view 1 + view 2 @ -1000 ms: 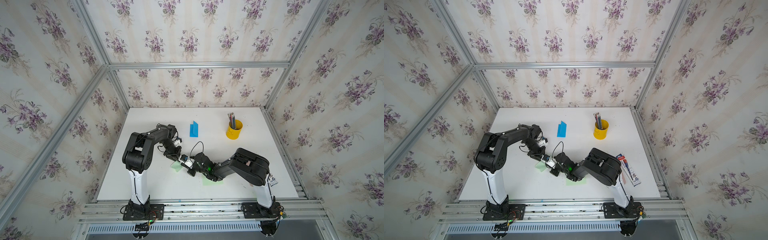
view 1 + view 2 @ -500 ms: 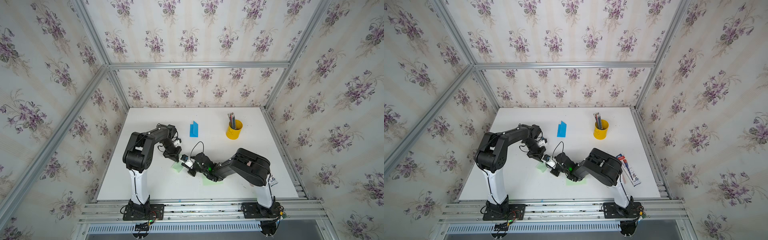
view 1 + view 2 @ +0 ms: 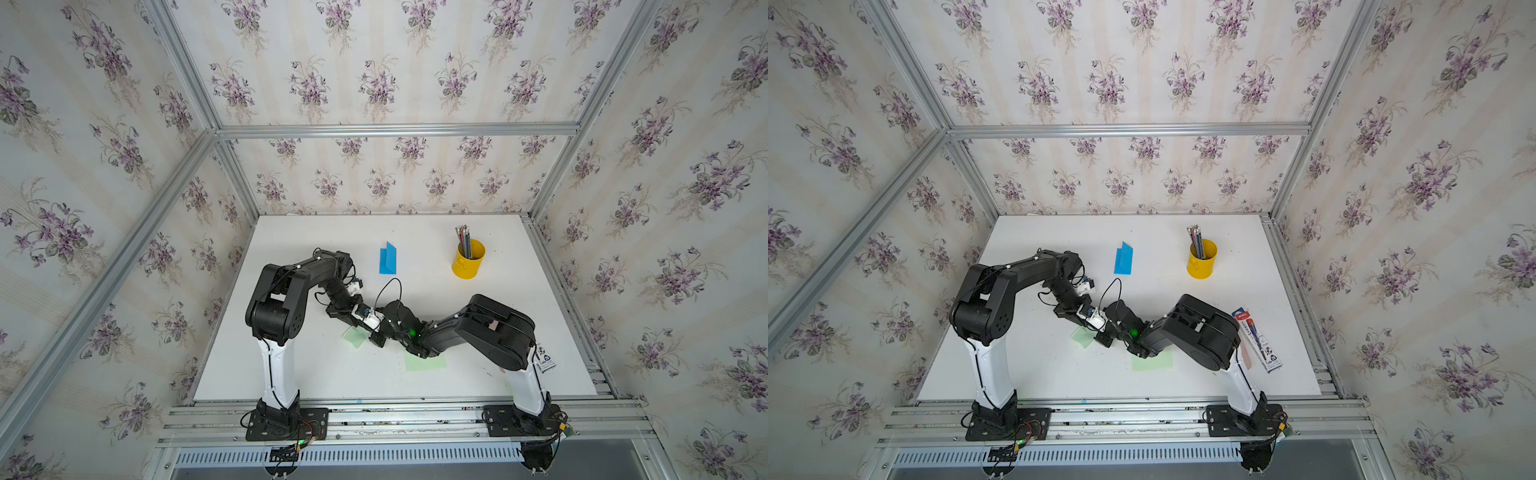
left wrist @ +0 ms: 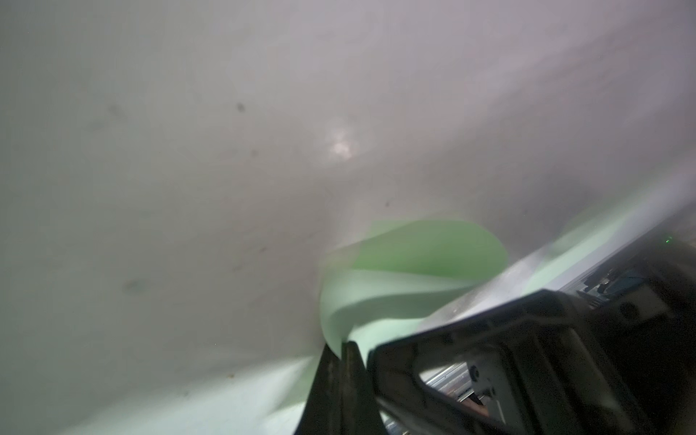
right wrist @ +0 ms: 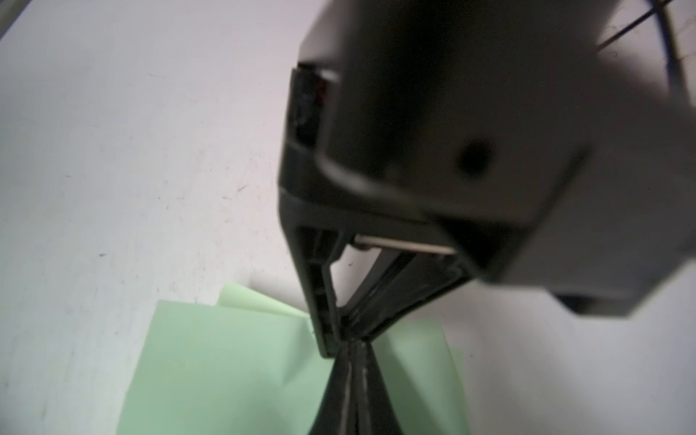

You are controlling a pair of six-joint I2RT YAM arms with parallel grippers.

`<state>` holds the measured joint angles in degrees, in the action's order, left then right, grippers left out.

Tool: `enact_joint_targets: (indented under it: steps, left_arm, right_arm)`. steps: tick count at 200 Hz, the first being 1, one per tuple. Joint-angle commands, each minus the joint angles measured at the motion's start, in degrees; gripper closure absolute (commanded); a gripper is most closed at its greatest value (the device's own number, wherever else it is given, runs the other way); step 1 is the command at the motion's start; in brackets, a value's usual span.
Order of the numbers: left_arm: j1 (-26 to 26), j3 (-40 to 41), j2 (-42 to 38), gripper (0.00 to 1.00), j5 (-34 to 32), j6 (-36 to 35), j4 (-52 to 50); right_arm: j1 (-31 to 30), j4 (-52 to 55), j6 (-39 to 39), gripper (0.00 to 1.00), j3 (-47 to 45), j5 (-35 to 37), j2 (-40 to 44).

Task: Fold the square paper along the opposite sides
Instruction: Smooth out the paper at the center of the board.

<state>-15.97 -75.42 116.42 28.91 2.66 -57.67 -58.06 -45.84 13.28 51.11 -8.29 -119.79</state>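
The square paper [image 3: 353, 337] [image 3: 1081, 337] is pale green and lies on the white table between the two arms. In the left wrist view the paper [image 4: 395, 293] curls up off the table, and my left gripper [image 4: 342, 348] is shut on its raised edge. Seen from the right wrist, the paper [image 5: 226, 357] shows two layers. My right gripper [image 5: 356, 344] is shut with nothing visible between its fingers, its tip touching the left gripper's fingertips [image 5: 324, 324] above the paper. In both top views the left gripper [image 3: 355, 323] [image 3: 1085, 323] and right gripper [image 3: 377, 337] [image 3: 1105, 338] meet at the paper's back edge.
A second green sheet [image 3: 426, 361] lies partly under the right arm. A folded blue paper [image 3: 387, 259] and a yellow cup of pencils [image 3: 468, 259] stand further back. A pen package [image 3: 1258, 340] lies at the table's right edge.
My left gripper has closed on the paper's edge. Both arms have stayed almost where they were.
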Motion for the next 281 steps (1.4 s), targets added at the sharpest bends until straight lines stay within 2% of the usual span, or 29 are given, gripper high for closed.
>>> enact_joint_targets:
  steps: [1, 27, 89, 149, 176, 205, 246, 281]
  left_arm:
    - [-0.1, -0.2, 1.4, 1.0, -3.2, -1.2, 0.8]
    - [-0.1, -0.7, 2.2, 1.0, -4.5, -1.1, 0.3]
    - [-0.1, 1.2, 1.8, 1.0, -5.9, 0.6, 2.3]
    - [-0.1, 3.4, 0.3, 1.0, -6.0, 0.2, 4.1]
    - [0.1, 3.4, 0.1, 1.0, -5.7, -1.0, 4.1]
    - [0.4, 2.1, 0.4, 1.0, -5.8, -1.9, 4.5]
    - [1.8, -0.8, 2.1, 1.0, -5.9, -2.0, 4.1]
    - [2.5, -1.1, 2.7, 1.0, -6.8, -1.6, 3.8]
  right_arm:
    - [0.1, 0.1, 0.3, 1.0, 0.3, -0.6, -1.2]
    - [0.0, 0.3, 0.1, 1.0, -0.9, 0.2, -1.8]
    - [-1.0, 2.9, 2.7, 1.0, -4.6, 7.4, -0.4]
    - [-1.1, 2.4, 2.9, 1.0, -9.7, 8.8, 3.3]
    - [-1.1, 1.2, 2.8, 1.0, -11.5, 8.3, 5.7]
    - [-1.0, 1.6, 3.0, 1.0, -8.0, 6.1, 8.7]
    - [-0.8, 0.4, 0.9, 1.0, -1.0, 1.1, 3.7]
    - [-1.3, -2.3, -0.4, 1.0, -1.8, -0.4, 1.2]
